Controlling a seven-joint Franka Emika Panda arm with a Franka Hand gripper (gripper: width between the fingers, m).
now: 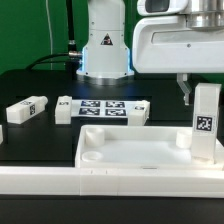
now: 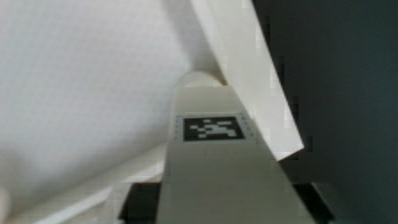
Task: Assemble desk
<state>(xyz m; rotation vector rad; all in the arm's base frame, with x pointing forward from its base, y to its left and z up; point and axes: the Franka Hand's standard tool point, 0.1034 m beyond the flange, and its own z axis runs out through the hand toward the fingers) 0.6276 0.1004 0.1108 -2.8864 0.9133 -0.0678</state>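
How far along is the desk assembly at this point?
Done: no leg looks fully fitted yet. In hand: the gripper is closed on one leg, held upright at the tabletop corner on the exterior view's right, apparently going into its socket. Left: at least two more, a loose leg and a second loose leg beside the marker board.

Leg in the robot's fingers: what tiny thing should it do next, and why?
Probably press the leg gently straight down into the tabletop corner. The gripper seems to hold it upright right at that corner, but the pictures don't show whether it is fully seated in its socket yet.
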